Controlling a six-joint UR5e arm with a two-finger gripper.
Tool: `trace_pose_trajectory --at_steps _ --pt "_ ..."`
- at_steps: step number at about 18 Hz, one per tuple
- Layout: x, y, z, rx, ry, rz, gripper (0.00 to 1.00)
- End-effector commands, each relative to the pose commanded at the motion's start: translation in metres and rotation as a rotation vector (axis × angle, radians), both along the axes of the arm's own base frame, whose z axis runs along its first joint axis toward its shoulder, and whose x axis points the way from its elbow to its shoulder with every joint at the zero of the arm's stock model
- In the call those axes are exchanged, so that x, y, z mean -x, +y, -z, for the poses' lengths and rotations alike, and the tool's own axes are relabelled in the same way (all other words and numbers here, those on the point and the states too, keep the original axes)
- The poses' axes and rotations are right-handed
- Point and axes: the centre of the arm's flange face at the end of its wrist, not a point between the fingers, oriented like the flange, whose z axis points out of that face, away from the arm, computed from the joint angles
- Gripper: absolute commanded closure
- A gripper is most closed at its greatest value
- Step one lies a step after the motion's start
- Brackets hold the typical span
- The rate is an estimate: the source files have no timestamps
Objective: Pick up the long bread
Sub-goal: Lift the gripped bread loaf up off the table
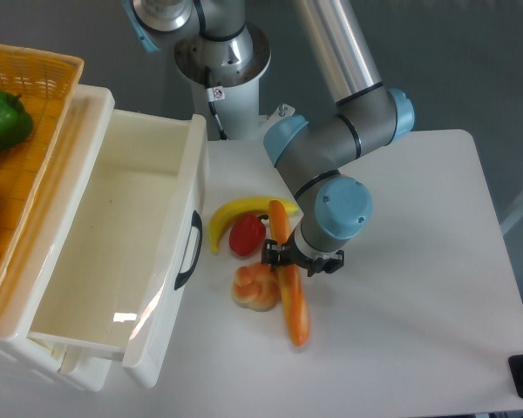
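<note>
The long bread [295,306], a slim glossy orange-brown baguette, lies on the white table, running from beside the banana down toward the front. My gripper [300,259] hangs over the bread's middle, pointing down. It is open, with one dark finger on each side of the loaf and its jaws wider than the bread. The gripper's fingers hide part of the bread's middle.
A yellow banana [229,214], a red round fruit [247,235] and a knotted tan bun [255,287] crowd the bread's left side. Further left stands an open white drawer [113,235]. Beyond it is a wicker basket [35,78] holding a green pepper [2,120].
</note>
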Motion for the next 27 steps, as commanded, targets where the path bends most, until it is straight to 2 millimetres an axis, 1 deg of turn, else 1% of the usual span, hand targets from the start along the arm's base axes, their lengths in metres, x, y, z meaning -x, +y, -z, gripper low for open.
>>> trace_pose_trajectory --at_steps 1,4,7,9,14,15,16,17,19,20,22,25,27 --pt "-0.001 0.001 0.001 0.001 -0.001 0.002 0.77" --pt "0.000 0.000 -0.001 -0.001 -0.001 -0.003 0.99" --pt "0.002 0.001 -0.003 -0.003 0.005 -0.002 1.00" --pt "0.004 0.003 -0.010 -0.011 0.017 0.003 1.00" --pt "0.015 0.010 -0.053 -0.057 0.082 0.012 1.00" --pt "0.017 0.011 -0.060 -0.068 0.094 0.032 1.00" --pt "0.019 0.011 -0.071 -0.087 0.112 0.097 1.00" --pt "0.019 0.009 -0.081 -0.099 0.128 0.118 1.00" --pt "0.024 0.001 -0.097 -0.116 0.152 0.149 1.00" --pt "0.024 0.000 -0.103 -0.125 0.161 0.175 1.00" --pt "0.029 -0.003 -0.111 -0.132 0.168 0.202 1.00" --pt "0.037 -0.013 -0.125 -0.149 0.188 0.259 1.00" --pt "0.040 -0.019 -0.128 -0.154 0.192 0.291 1.00"
